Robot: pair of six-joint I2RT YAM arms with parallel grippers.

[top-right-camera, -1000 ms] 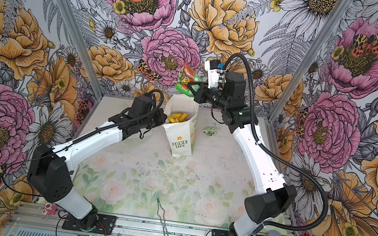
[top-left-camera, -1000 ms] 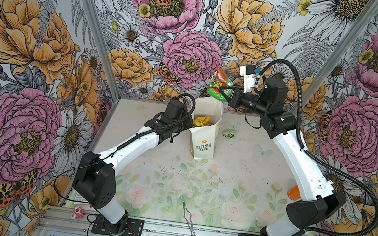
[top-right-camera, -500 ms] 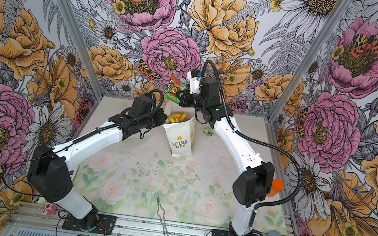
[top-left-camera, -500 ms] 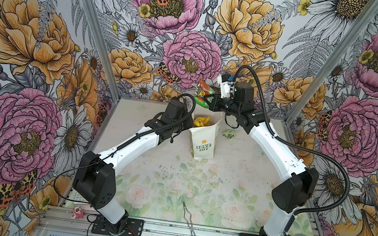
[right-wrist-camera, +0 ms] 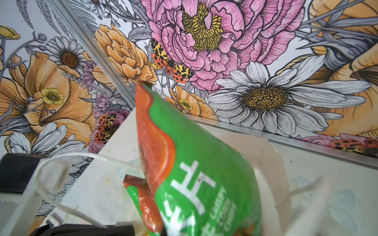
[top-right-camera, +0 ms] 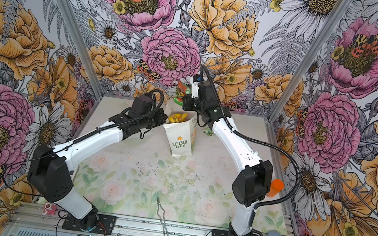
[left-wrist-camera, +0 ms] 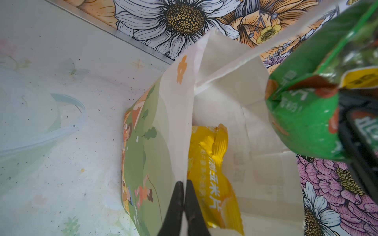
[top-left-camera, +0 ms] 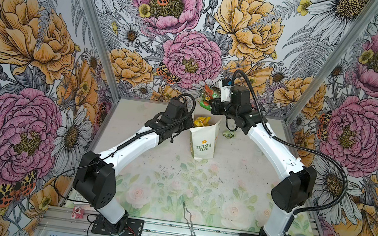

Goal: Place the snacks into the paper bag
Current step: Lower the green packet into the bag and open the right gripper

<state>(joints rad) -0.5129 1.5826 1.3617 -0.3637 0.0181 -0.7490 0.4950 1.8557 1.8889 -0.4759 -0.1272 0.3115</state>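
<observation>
looked nearly done: yellow crinkly packet (top-left-camera: 201,121) sat in tall white paper "LOVE LIFE" bag (top-left-camera: 204,142) | right gripper (top-left-camera: 213,101) pinched green-and-orange plastic packet (right-wrist-camera: 204,173) above bag's mouth | left gripper (left-wrist-camera: 184,201) clamped bag's rim | tiny green packet (top-left-camera: 229,134) lay on table (top-left-camera: 150,168) beside bag, not yet bagged

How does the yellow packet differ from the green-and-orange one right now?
The yellow crinkly plastic packet sits inside the tall white paper bag; the green-and-orange crinkly plastic packet is in the air by the bag's mouth. The right gripper is shut on the green-and-orange packet; nothing grips the yellow packet. Both are printed snack packets.
</observation>
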